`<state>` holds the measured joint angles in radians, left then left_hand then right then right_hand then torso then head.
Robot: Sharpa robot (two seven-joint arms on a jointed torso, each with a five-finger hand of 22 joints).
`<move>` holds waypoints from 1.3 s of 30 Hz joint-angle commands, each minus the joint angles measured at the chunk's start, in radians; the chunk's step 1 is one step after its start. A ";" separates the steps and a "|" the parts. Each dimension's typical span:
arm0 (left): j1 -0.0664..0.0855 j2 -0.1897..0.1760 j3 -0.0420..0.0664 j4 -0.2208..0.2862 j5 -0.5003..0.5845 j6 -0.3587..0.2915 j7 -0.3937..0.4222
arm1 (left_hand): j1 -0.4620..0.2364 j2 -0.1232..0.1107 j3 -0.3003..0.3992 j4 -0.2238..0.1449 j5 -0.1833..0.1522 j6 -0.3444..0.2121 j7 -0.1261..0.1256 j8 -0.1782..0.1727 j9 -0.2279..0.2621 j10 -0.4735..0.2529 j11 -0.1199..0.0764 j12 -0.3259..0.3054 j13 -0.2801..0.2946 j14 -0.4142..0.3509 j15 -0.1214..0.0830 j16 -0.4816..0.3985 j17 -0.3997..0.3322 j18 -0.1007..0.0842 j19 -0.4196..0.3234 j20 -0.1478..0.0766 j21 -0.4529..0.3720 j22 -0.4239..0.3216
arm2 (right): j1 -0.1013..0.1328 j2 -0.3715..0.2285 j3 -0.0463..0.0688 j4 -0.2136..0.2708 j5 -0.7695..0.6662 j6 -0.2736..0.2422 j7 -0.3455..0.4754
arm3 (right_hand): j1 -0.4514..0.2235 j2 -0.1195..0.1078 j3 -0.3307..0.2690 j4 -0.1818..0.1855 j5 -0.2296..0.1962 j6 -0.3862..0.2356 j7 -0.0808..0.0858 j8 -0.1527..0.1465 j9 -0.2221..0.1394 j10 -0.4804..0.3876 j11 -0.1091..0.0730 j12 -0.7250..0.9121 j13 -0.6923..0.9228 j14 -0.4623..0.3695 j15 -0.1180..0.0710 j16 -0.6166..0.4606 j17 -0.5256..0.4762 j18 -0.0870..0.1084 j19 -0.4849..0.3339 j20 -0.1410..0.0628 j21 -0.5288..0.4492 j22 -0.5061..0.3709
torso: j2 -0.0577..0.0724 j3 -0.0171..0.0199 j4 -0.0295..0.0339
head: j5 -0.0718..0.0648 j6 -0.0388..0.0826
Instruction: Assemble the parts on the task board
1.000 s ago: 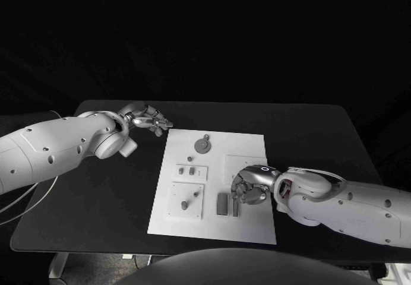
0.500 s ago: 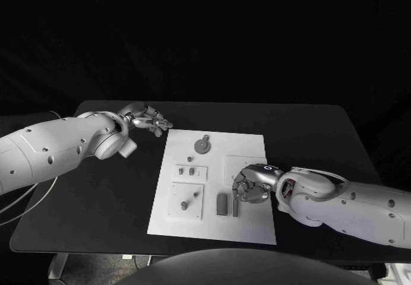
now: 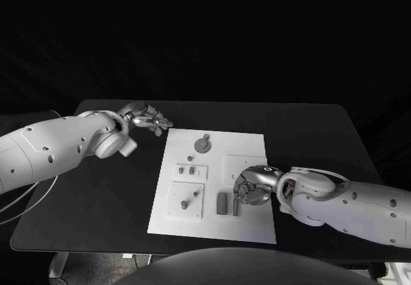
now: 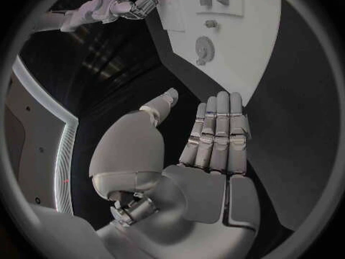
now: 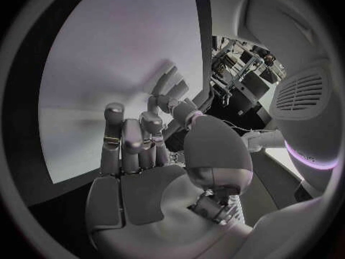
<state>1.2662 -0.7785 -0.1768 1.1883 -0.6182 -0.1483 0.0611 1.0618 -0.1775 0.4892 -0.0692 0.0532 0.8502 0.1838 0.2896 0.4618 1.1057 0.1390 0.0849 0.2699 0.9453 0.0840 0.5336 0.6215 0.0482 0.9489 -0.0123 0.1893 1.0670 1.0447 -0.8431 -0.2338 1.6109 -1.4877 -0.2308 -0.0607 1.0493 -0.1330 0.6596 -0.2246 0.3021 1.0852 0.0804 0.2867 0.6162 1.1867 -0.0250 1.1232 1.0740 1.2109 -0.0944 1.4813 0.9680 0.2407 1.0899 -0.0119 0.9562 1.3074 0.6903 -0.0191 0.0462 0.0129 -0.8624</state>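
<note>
The task board (image 3: 244,148) is looking white, and the surface (image 3: 317,136) is looking black. The parts (image 3: 203,145) are showing grey. Both arms are showing white, each with a silver hand.

Head camera looks down on the task board (image 3: 214,184) — both wrist fisheyes share it, close in.

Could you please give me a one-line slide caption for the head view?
Right hand over the white task board beside grey parts; left hand open above the black table.

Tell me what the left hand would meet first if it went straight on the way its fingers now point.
Probably the white task board: the left hand points steeply down, fingers aimed at the board's top-left corner. The hand's height above the table is unclear.
</note>
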 commanded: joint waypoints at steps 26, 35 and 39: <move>0.001 0.002 0.001 0.001 -0.002 0.006 0.003 | 0.003 0.005 -0.002 0.002 0.000 -0.005 -0.001 0.003 -0.002 -0.001 0.004 -0.002 0.001 0.006 0.003 -0.006 0.003 0.021 0.004 0.000 -0.007 0.002 | -0.004 0.024 -0.001 -0.013 -0.079 0.087 -0.007 | 0.041 0.063 0.019 -0.043 0.004 0.019 -0.006 0.009 0.004 0.005 -0.008 0.003 0.003 -0.004 0.002 0.003 0.006 0.021 -0.003 0.001 -0.003 0.008 | 0.000 -0.0006 0.0007 | 0.000 -0.007; 0.001 0.007 0.001 -0.004 -0.006 0.007 0.004 | 0.004 0.006 -0.003 0.002 0.000 -0.005 -0.001 0.003 -0.002 -0.002 0.004 -0.003 0.001 0.006 0.003 -0.006 0.004 0.021 0.004 0.000 -0.007 0.002 | -0.006 0.022 -0.001 -0.013 -0.107 0.087 -0.010 | 0.042 0.065 0.021 -0.048 0.004 0.023 -0.007 0.011 0.004 0.005 -0.010 0.004 0.004 -0.003 0.004 0.005 0.010 0.021 -0.005 0.002 -0.003 0.009 | 0.001 -0.0004 0.0000 | 0.000 -0.007; 0.001 0.008 0.001 -0.006 -0.006 0.005 0.006 | 0.004 0.006 -0.003 0.002 0.000 -0.005 -0.001 0.003 -0.002 -0.002 0.004 -0.003 0.001 0.006 0.003 -0.007 0.004 0.021 0.004 0.000 -0.007 0.002 | -0.007 0.022 -0.001 -0.014 -0.114 0.084 -0.007 | 0.043 0.065 0.022 -0.049 0.004 0.024 -0.008 0.011 0.005 0.005 -0.010 0.004 0.005 -0.002 0.005 0.005 0.012 0.021 -0.005 0.002 -0.002 0.009 | 0.002 -0.0008 0.0002 | -0.001 -0.008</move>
<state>1.2660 -0.7726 -0.1768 1.1818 -0.6205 -0.1483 0.0590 1.0618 -0.1776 0.4892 -0.0692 0.0532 0.8502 0.1838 0.2896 0.4611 1.1057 0.1390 0.0849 0.2696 0.9453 0.0840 0.5336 0.6241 0.0540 0.9489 -0.0123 0.1853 1.0674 1.0449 -0.8183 -0.2286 1.6015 -1.5630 -0.1942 -0.0599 1.0914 -0.0774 0.6806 -0.2681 0.3033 1.0986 0.0707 0.2976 0.6198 1.1903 -0.0286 1.1231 1.0777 1.2077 -0.0907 1.4813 0.9780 0.2410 1.0881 -0.0101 0.9562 1.3073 0.6910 -0.0198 0.0463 0.0120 -0.8696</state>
